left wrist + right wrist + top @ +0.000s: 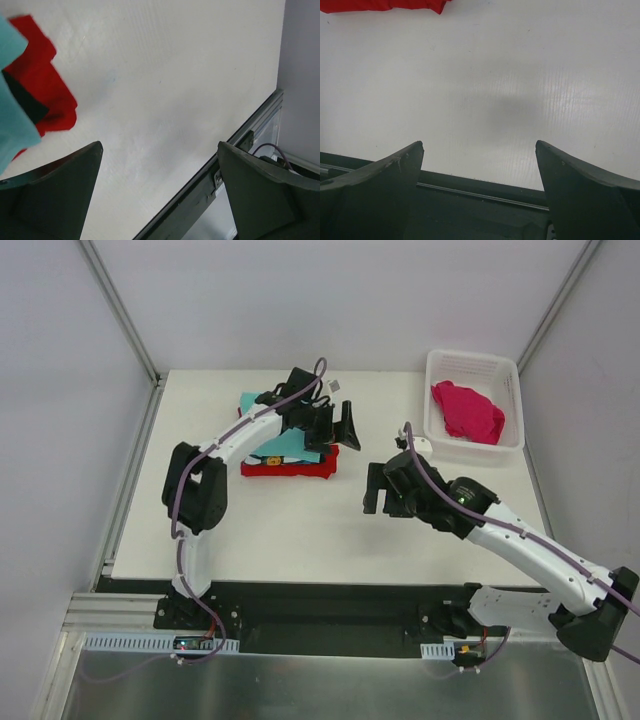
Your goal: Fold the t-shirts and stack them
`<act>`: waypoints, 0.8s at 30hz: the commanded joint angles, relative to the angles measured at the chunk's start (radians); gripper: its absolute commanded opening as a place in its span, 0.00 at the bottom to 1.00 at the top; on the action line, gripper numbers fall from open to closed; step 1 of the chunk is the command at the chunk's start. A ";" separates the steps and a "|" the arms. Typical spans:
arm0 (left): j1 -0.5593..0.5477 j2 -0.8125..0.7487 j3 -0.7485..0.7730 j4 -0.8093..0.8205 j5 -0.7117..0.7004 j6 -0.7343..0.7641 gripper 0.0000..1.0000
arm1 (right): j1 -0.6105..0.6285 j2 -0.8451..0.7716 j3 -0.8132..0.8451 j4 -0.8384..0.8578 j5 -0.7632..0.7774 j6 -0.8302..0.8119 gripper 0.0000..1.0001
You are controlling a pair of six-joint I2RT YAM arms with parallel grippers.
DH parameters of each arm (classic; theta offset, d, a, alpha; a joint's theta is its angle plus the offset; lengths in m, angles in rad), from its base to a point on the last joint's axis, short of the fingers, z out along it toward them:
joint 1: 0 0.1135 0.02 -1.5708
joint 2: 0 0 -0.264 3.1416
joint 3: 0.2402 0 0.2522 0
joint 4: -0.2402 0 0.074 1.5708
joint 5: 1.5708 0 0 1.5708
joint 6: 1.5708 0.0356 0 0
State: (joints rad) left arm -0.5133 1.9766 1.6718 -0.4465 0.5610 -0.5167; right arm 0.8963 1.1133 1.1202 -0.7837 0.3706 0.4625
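Three garments piled left of centre on the desk (300,530): mint-teal t-shirt (292,448) on top, black t-shirt (22,100) as a sliver beneath, red t-shirt (300,469) lowest, flat on the surface. Just over the pile's right edge, left hand (337,433), fingers spread wide, gripping nothing. Beside its wrist, small white tag (335,387), print too small to read. Further right, right hand (383,492) above the white desk surface, likewise wide apart and empty. Far right, magenta-pink t-shirt (467,410) crumpled inside the white lattice basket (505,365).

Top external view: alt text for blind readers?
A teal shirt tops a folded stack above a red shirt; a crumpled magenta shirt sits in the white basket. Left end effector and right end effector are open, empty.
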 commanded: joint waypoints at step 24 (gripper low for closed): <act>-0.021 0.360 0.249 0.008 0.065 0.081 0.99 | 0.016 -0.106 -0.046 -0.054 0.047 0.038 0.99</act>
State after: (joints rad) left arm -0.5545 2.3566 1.9484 -0.4149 0.6643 -0.4709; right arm 0.9085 1.0348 1.0718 -0.8211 0.3969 0.4896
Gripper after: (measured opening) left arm 0.992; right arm 0.989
